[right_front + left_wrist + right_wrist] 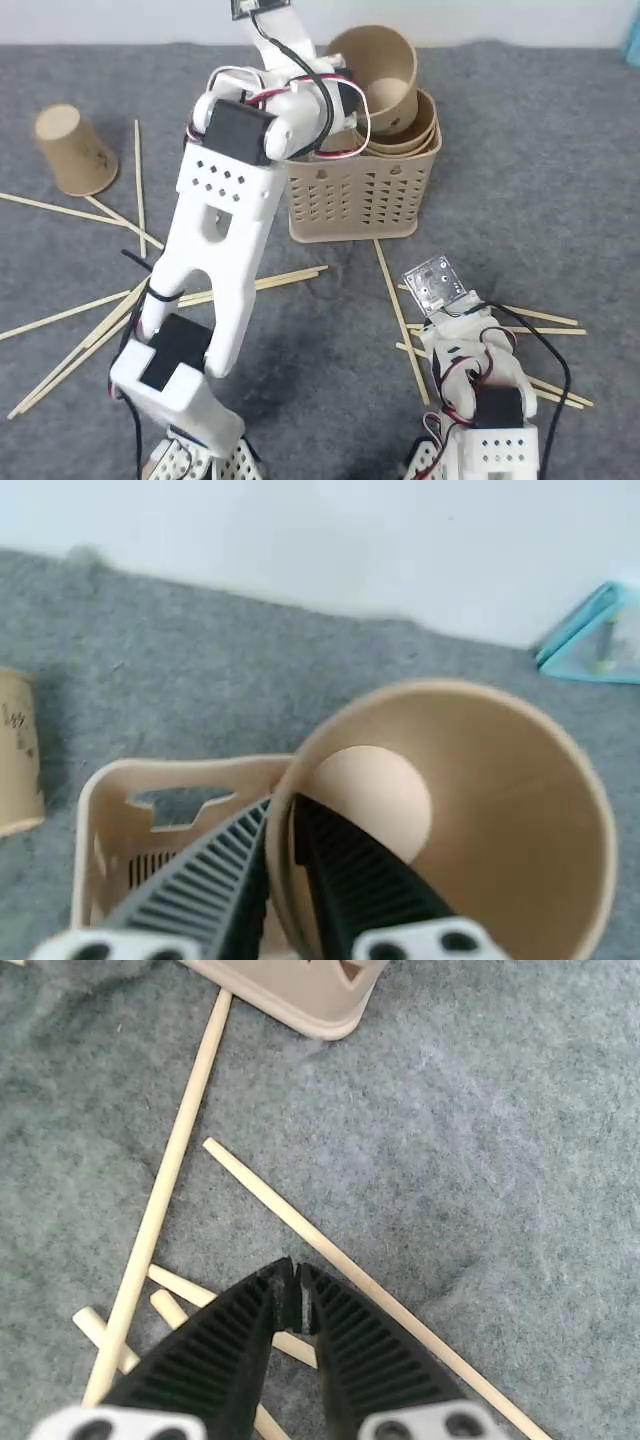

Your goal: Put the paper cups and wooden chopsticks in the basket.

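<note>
Jaws of the left arm are clamped on the wall of a paper cup (450, 810), one inside the rim and one outside, and they hold it tilted with its mouth open toward the wrist camera, right above the basket (360, 195). The basket already carries nested cups (415, 135) in its right part, and the held cup hangs over these, so the drop looks nearly straight down and the release seems the step in hand. Room is tight there: the cup's bottom sits close to the stack's rim, and a tilted cup could catch on it and tip out onto the bench (560, 150). One more cup (75, 148) stands upside down well to the left of the basket, on the left arm's side. Jaws of the right arm are together with nothing between them, low over the bench just in front of the basket's corner. A long chopstick (350, 1275) runs slantwise close past their tips, and another chopstick (165, 1190) lies beside it pointing toward the basket. More chopsticks (100, 330) are strewn across the left side.
</note>
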Robot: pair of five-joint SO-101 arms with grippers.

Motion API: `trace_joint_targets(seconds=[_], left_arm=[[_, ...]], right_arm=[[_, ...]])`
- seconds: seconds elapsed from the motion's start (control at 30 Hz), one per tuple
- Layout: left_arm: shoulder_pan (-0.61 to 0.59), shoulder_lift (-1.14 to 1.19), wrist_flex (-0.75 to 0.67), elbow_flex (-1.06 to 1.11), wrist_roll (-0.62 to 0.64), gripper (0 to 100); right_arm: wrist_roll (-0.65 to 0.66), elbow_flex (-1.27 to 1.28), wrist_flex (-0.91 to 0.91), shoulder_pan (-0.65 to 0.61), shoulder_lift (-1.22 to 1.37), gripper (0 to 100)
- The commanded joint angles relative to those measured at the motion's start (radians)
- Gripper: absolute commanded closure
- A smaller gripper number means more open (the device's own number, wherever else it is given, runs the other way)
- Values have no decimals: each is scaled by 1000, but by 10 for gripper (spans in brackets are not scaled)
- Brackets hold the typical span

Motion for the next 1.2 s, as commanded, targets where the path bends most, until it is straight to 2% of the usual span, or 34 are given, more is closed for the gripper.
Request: trace_joint_targets(seconds=[0.0,0.17,0.3,0.37,0.5,0.57,0.83,0.9,1.03,1.1,1.17], left_arm=[[3,-3,51,-35,-15,985],[26,-3,89,-33,-25,984],[40,-2,89,-33,-101,976],[41,-5,101,-35,-110,924],[41,-23,140,-45,-109,754],[41,-46,147,-48,-109,723],[64,-224,140,-91,-126,806],[103,-261,132,-65,-199,847],[190,-310,74,101,-400,995],[192,-358,9,219,-404,981],[190,-431,-115,367,-374,986]], right_arm=[[18,18,-22,1,-13,990],[18,18,-22,-1,-13,990],[18,18,-22,-1,-13,990],[18,18,-22,-1,-13,990],[18,18,-22,-1,-13,990],[18,18,-22,-1,-13,990],[18,18,-22,-1,-13,990],[18,18,-22,-1,-13,990],[18,18,-22,-1,-13,990],[18,18,-21,-1,-13,990],[18,18,-19,-1,-13,990]])
